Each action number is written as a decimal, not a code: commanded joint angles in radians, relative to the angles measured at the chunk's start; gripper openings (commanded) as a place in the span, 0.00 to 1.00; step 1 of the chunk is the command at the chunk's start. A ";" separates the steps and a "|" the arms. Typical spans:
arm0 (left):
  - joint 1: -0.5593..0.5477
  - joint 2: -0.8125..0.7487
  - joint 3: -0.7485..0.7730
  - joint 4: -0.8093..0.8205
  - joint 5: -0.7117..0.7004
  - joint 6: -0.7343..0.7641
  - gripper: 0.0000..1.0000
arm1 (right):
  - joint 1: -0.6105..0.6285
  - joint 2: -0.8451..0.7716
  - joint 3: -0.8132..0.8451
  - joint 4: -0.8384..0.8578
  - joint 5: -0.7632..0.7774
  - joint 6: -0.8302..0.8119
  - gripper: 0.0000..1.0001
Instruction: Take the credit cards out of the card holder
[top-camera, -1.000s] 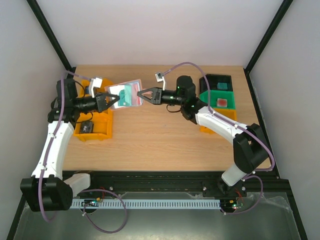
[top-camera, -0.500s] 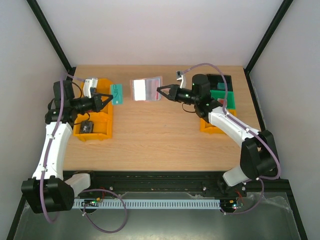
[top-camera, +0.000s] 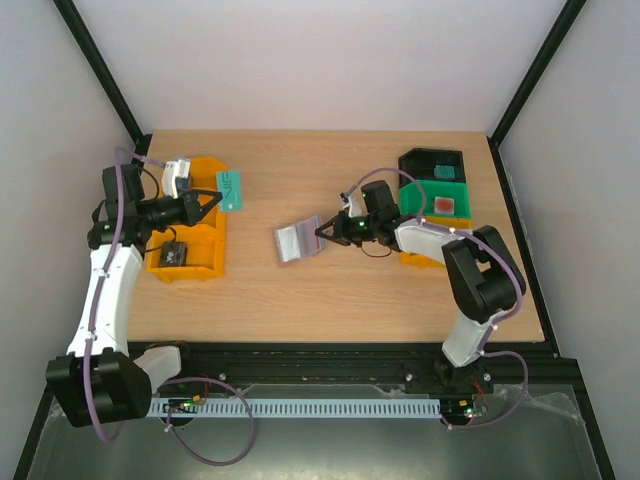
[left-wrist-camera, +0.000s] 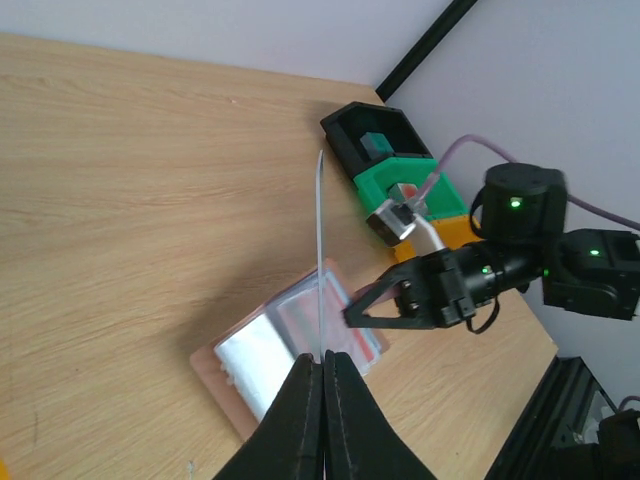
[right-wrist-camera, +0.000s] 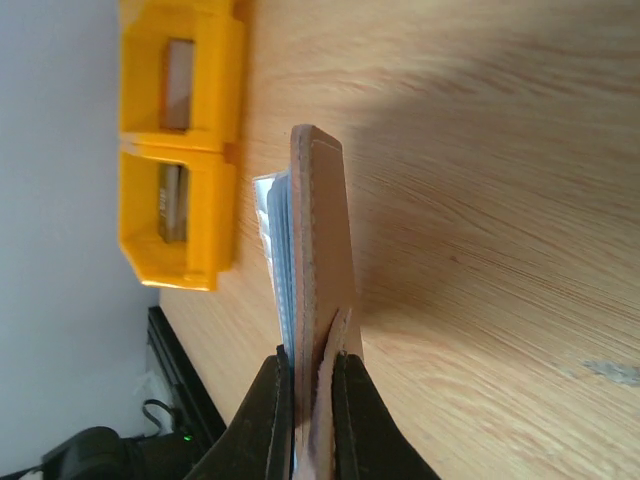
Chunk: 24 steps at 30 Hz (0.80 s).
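The left gripper (top-camera: 217, 197) pinches the teal credit card (top-camera: 233, 189) by one short edge only, just beside the orange bin (top-camera: 185, 270), so a jolt could twist it loose. The right gripper (top-camera: 322, 232) is clamped on one edge of the card holder (top-camera: 298, 241) mid-table, where the free flap could sag and spill the cards inside. The card holder lies open, brownish-pink outside and pale within, with a reddish card (left-wrist-camera: 338, 325) showing.

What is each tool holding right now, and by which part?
The left tool pinches a teal credit card by one end. The right tool clamps the card holder by one edge.
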 joint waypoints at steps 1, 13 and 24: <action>0.010 0.030 -0.016 0.021 0.053 -0.002 0.02 | -0.013 0.073 -0.007 -0.037 -0.046 -0.066 0.02; 0.002 0.067 -0.057 0.042 0.100 -0.004 0.02 | -0.059 0.021 0.028 -0.320 0.261 -0.200 0.59; -0.125 0.081 -0.005 -0.125 0.214 0.227 0.02 | 0.032 -0.303 0.234 -0.407 0.272 -0.538 0.89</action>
